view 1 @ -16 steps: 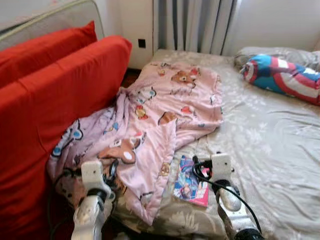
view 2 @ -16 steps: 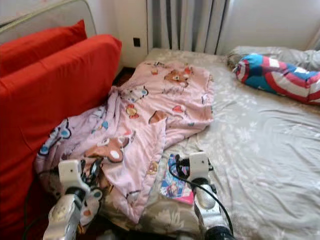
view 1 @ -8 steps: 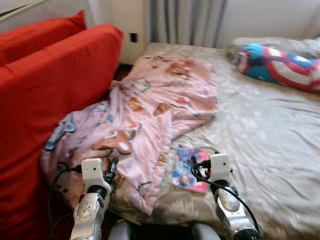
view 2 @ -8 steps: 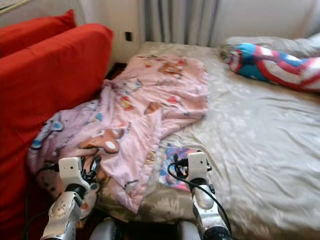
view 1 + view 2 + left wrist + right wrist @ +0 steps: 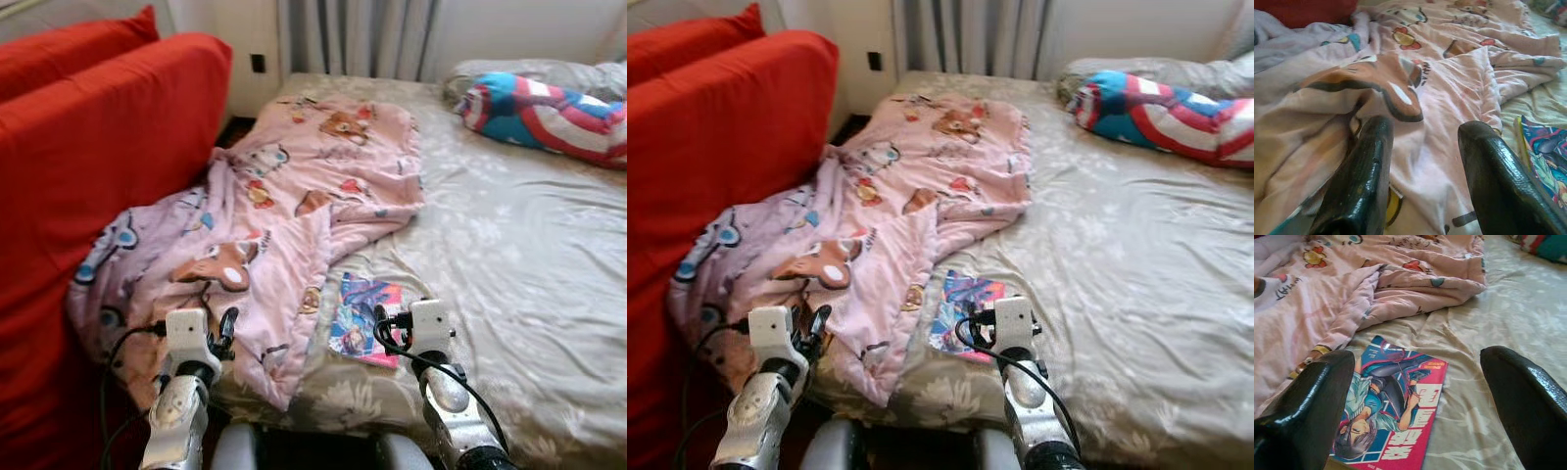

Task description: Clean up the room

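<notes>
A crumpled pink cartoon-print blanket (image 5: 294, 196) lies across the left half of the bed and hangs over its near left corner. Beside its edge a colourful comic book (image 5: 364, 317) lies flat on the beige sheet (image 5: 509, 264). My left gripper (image 5: 1422, 171) is open just above the blanket's hanging corner, its fingers (image 5: 1359, 181) holding nothing. My right gripper (image 5: 1415, 401) is open low over the bed's front edge, with the comic book (image 5: 1391, 406) right before its fingers (image 5: 1308, 406).
A big red cushion (image 5: 88, 166) stands against the bed's left side. A blue, red and white shield-print pillow (image 5: 544, 113) lies at the far right of the bed. Grey curtains (image 5: 353, 34) hang behind the bed. The bed's right half is bare sheet.
The camera has shifted, so the bed sits a little differently in the picture. Both grippers have moved lower over the bed's front edge and stay open.
</notes>
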`<state>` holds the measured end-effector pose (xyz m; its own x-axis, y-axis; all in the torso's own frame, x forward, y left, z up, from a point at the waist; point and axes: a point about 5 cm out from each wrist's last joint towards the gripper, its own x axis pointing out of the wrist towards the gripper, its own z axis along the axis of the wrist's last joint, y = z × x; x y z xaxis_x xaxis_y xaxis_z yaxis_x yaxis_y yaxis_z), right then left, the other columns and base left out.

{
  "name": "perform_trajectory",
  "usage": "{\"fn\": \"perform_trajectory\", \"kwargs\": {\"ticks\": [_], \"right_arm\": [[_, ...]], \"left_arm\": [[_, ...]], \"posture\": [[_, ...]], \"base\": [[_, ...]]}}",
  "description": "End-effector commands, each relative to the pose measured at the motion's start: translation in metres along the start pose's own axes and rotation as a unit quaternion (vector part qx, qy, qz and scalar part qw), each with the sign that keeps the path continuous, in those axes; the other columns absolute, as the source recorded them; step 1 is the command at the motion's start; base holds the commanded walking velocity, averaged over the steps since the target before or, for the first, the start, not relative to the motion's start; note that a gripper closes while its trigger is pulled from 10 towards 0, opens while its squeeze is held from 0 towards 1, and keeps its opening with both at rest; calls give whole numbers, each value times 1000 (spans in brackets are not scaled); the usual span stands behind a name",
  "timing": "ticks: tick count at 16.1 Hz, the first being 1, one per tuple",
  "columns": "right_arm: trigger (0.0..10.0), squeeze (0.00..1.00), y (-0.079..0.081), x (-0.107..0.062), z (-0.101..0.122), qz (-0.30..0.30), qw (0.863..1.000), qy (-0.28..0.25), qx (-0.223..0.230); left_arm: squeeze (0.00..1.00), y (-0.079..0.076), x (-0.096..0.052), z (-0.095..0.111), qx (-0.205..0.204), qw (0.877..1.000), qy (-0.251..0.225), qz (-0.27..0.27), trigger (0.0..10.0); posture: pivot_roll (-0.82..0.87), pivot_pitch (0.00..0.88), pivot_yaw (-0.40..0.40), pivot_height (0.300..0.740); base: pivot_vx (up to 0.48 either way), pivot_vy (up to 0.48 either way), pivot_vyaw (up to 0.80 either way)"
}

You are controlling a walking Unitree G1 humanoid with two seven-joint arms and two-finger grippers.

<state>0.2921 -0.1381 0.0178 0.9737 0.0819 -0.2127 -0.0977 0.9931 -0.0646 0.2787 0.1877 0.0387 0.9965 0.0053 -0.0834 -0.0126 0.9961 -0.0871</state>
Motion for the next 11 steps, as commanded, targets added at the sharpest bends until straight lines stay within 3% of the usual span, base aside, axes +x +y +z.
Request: {"fn": "perform_trajectory", "kwargs": {"ticks": [1,11], "right_arm": [[10000,0,2,-1,-2,4,1000,3,2],[10000,0,5,0,-4,12,1000,13,1]], "left_arm": [[0,3,-1,-2,0,1000,7,4,10000],[0,1,0,-1,2,1000,4,-1,10000]], "posture": [[-31,83,-11,623],[-29,49,-12,589]], "base": [[0,0,0],[0,0,0]]}}
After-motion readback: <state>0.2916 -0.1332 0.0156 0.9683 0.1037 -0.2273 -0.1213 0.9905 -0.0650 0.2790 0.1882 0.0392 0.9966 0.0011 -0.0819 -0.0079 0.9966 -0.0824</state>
